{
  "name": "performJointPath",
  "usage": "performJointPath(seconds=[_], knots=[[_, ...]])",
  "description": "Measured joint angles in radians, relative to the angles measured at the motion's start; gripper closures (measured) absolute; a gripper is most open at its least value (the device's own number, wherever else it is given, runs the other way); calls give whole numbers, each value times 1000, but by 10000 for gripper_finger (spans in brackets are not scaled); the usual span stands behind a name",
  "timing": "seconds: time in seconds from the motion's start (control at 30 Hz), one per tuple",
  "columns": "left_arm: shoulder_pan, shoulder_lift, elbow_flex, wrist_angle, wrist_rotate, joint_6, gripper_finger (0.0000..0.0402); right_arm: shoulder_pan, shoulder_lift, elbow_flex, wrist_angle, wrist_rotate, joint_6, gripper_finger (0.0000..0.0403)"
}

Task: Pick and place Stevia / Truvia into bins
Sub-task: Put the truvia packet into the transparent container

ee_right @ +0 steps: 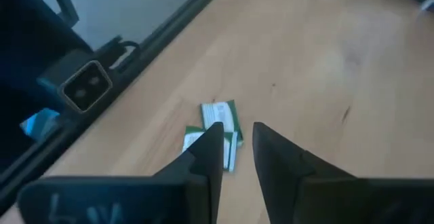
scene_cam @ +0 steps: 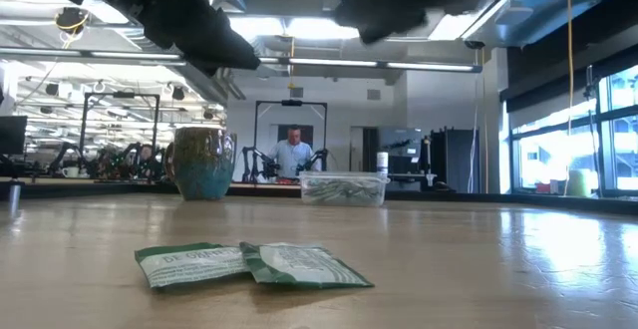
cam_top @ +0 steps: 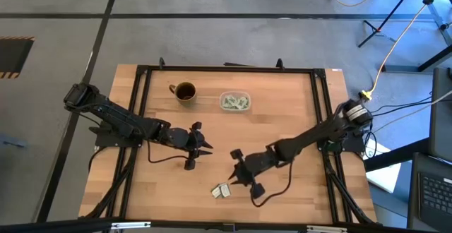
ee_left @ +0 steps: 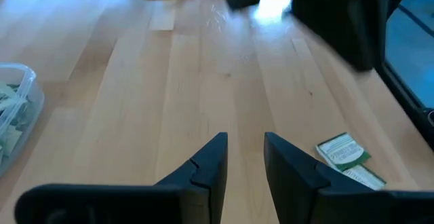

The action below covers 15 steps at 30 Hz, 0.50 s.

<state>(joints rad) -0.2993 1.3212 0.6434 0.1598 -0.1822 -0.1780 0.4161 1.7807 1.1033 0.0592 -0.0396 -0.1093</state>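
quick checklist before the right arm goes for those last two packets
1. Two packets loose on the table near its front edge: ok.
2. Right claw above them, empty, fingers slightly apart: ok.
3. Packets overlap, one partly on the other, so picking just one: cannot tell.
4. Bin upright beside the mug, with packets inside: ok.
5. Left claw empty, clear of the packets: ok.
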Motion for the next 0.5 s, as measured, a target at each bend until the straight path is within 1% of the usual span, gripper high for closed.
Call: performJointPath(seconds=[0.1, 0.2, 0.3, 0.5], knots=[[0, 0, 1, -2, 0, -1, 309, 2, 63, -1, 63, -1, 2, 323], [-2, 0, 1, -2, 2, -1, 309, 4, 120, -1, 131, -30, 3, 324], [-2, 0, 1, -3, 4, -1, 311, 8, 163, -1, 157, -66, 8, 324], [-2, 0, 1, -6, 3, -1, 313, 19, 231, -1, 204, -67, 24, 324]])
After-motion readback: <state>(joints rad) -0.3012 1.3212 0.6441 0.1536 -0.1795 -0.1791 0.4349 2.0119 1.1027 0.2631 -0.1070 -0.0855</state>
